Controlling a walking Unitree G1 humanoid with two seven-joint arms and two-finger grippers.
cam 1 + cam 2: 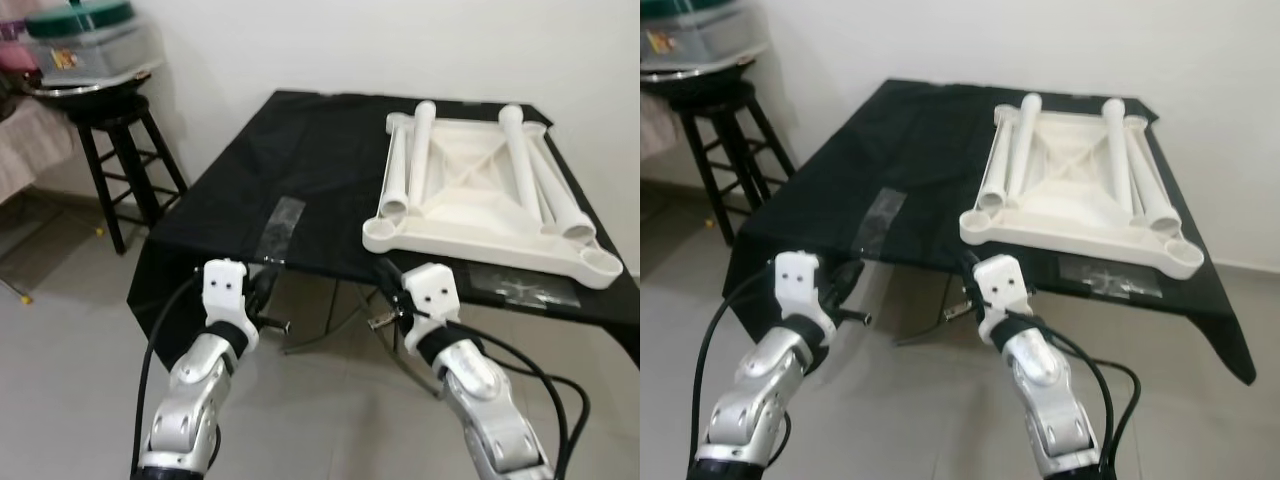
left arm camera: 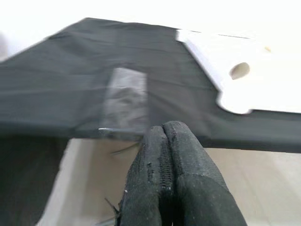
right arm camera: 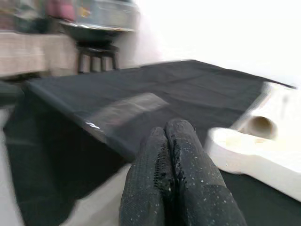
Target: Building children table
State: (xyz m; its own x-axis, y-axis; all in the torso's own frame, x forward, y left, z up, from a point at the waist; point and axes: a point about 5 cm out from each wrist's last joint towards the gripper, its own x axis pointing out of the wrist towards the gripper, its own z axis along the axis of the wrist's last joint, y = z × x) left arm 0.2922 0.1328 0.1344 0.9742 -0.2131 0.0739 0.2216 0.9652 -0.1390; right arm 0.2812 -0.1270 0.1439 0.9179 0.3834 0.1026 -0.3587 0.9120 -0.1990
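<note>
A white plastic children's table top (image 1: 470, 215) lies upside down on the right half of a black-draped table (image 1: 300, 150). Several white leg tubes rest across it, among them one (image 1: 420, 150) on its left side and one (image 1: 520, 160) on its right side. My left gripper (image 2: 163, 129) is shut and empty, hanging just before the table's front edge near a shiny tape patch (image 1: 283, 222). My right gripper (image 3: 165, 128) is shut on nothing too, low in front of the white top's near left corner (image 3: 235, 146). Neither touches the parts.
A black wooden stool (image 1: 120, 130) stands at the left and carries a clear lidded container (image 1: 85, 45). Another tape patch (image 1: 520, 288) shines on the cloth by the front right edge. A white wall runs behind the table; grey tiled floor (image 1: 70, 380) lies below.
</note>
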